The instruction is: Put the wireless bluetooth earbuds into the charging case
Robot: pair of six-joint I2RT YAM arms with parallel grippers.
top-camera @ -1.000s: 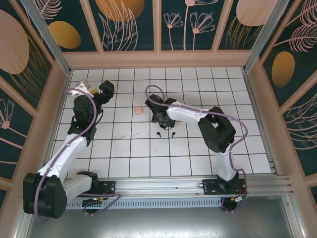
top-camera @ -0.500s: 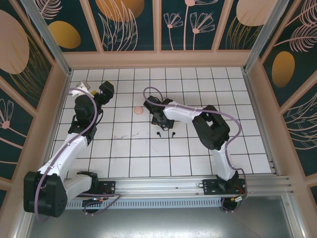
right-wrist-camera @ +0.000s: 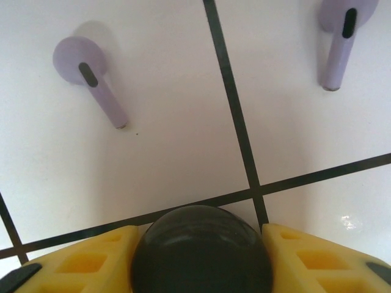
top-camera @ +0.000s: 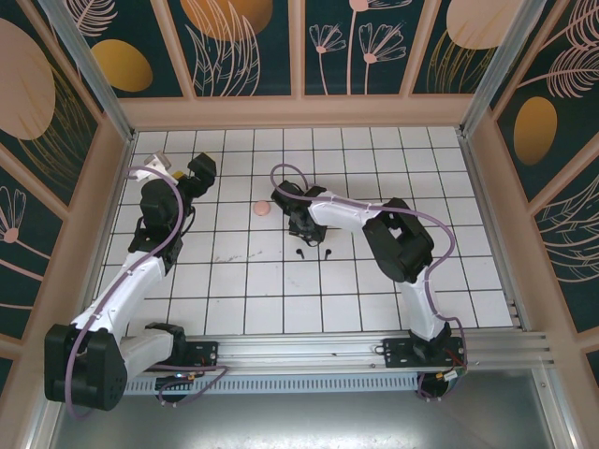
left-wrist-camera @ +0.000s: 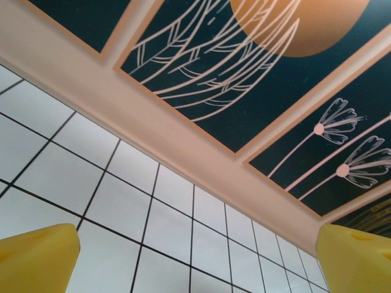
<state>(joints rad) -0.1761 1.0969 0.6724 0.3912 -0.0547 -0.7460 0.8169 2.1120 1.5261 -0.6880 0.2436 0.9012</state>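
Right fingers (right-wrist-camera: 91, 262) clamp black round case (right-wrist-camera: 201, 250); lilac earbuds (right-wrist-camera: 91, 76) lie beyond; left fingers (left-wrist-camera: 36, 259) apart.

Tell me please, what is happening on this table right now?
The right gripper has its yellow fingers against both sides of a black round thing, probably a charging case, on the tiled table. Two lilac earbuds lie loose on the tiles just ahead of it, not yet in any case. The left gripper is open and empty, facing the back wall.
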